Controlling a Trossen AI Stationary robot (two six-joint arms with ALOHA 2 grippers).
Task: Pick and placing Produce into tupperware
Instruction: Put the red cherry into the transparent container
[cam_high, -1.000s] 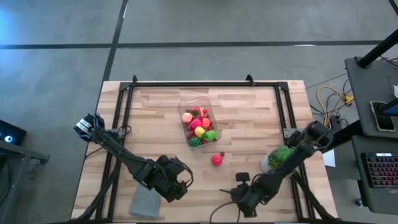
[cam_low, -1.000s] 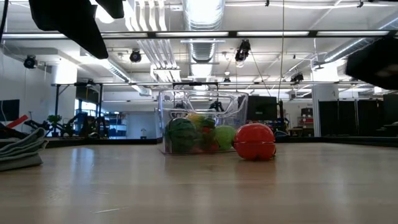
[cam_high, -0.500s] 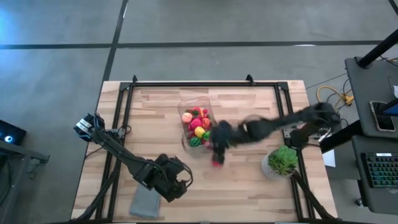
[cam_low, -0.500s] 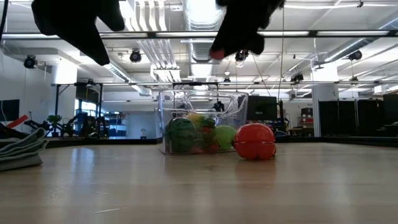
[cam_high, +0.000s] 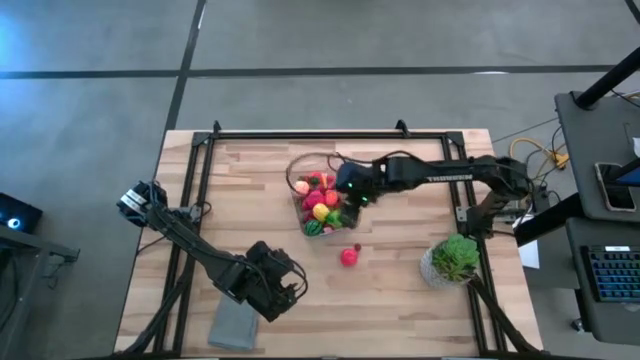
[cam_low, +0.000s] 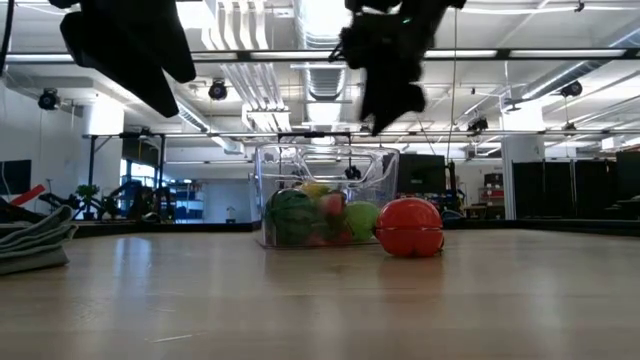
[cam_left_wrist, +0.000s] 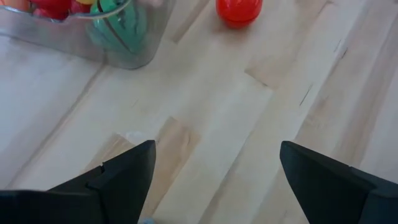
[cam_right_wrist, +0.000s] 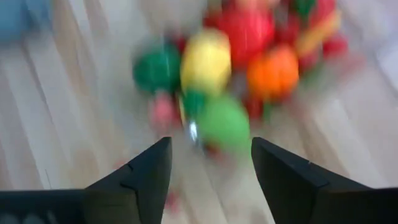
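High view: the right gripper (cam_high: 352, 190) hangs over the near-right rim of the tupperware (cam_high: 300, 170), its arm reaching in from the right side of the table. The produce (cam_high: 318, 203) heaped in the box lies directly below and just to the left of its fingertips. One red piece (cam_high: 348, 257) sits loose on the table (cam_high: 400, 290), toward the front edge from this gripper and apart from the box. The left gripper (cam_high: 283, 293) waits near the front, beside a grey cloth (cam_high: 232, 326). My judgement is that the right gripper is somewhat the nearer to the stray piece.

Low view: the right gripper (cam_low: 385, 105) hangs above the tupperware (cam_low: 325, 160), clear of its rim. The red piece (cam_low: 408, 227) stands just beside the box on the bare wood.

Left wrist view: the left gripper (cam_left_wrist: 214, 168) has its fingers (cam_left_wrist: 121, 174) spread wide with nothing between them. The red piece (cam_left_wrist: 239, 9) lies straight ahead, with the box corner (cam_left_wrist: 81, 37) off to one side.

Right wrist view: the right gripper (cam_right_wrist: 211, 162) shows its jaws parted and empty, the piled produce (cam_right_wrist: 224, 68) below and ahead of them. The round piece has no long axis, so the approach angle should matter little.
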